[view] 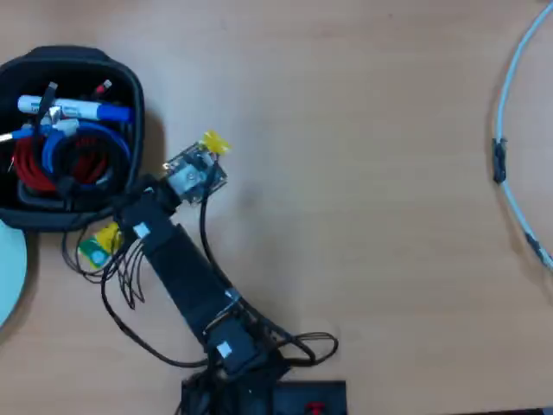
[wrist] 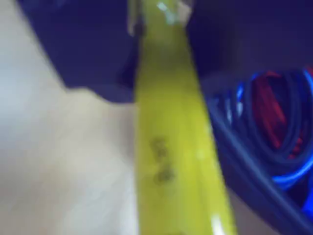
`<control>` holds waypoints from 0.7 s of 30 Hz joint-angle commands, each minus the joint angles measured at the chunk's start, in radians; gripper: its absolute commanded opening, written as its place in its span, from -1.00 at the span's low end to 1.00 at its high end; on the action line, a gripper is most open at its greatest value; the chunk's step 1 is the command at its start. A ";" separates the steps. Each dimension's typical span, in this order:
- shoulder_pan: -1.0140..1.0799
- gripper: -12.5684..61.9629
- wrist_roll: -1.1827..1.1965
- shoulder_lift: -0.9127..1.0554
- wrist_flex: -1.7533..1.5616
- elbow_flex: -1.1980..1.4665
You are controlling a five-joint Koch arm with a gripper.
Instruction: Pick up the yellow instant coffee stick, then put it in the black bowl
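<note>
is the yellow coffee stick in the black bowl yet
No. The yellow coffee stick is held under the arm, outside the black bowl.

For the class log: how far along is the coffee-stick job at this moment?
Done: the yellow instant coffee stick is picked up, clamped in the gripper. In hand: it hangs beside the black bowl, one end showing past the arm overhead. Left: carry it over the rim and release it.

You see a light wooden table (view: 363, 225) filling the overhead view, evenly lit, with soft shadows. At the far right, a pale cable (view: 510, 173) curves across it. At the left edge sits part of a pale plate (view: 9, 272).
</note>
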 commanded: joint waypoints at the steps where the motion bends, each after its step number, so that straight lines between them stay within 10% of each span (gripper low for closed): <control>1: -0.041 -0.83 0.020 0.009 -0.160 -0.091; 21: -0.163 -0.83 0.213 -0.316 -0.630 -0.350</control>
